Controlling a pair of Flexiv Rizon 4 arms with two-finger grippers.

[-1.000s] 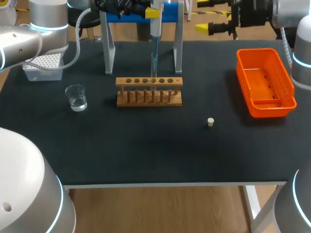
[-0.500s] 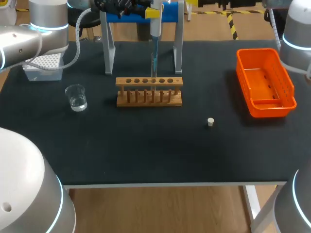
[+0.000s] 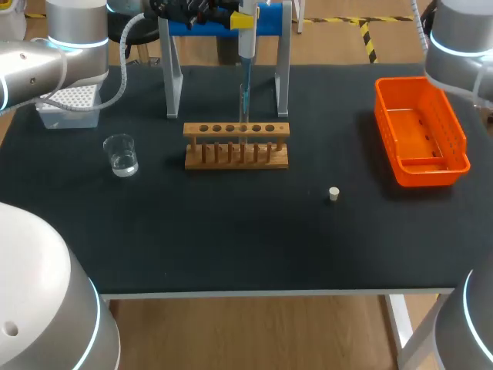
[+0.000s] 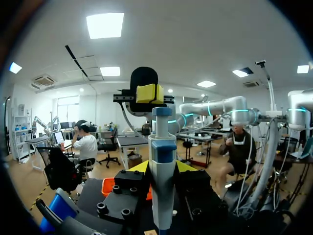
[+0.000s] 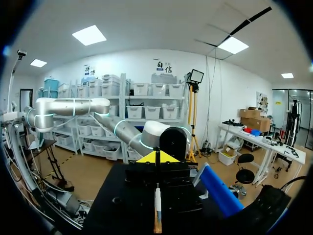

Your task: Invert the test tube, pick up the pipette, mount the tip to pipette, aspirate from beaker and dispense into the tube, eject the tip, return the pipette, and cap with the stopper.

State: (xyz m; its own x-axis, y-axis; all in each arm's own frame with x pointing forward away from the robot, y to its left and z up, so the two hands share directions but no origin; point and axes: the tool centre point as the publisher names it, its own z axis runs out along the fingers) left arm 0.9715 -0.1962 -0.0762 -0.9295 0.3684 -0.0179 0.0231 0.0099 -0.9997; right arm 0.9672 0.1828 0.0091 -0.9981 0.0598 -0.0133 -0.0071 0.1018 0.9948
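the left gripper (image 4: 163, 169) is clamping the white-and-blue pipette (image 3: 246, 46), which is hanging upright with its tip aiming straight down at the wooden test-tube rack (image 3: 236, 145). the right gripper (image 5: 156, 157), tips pinched together on nothing, is moving well apart.

Pipette (image 3: 246, 46) top, L end effector (image 3: 243, 20) cut by head-view edge.

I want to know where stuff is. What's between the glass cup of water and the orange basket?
The wooden rack stands between the beaker and the orange basket, in the head view. The small stopper lies off that line.
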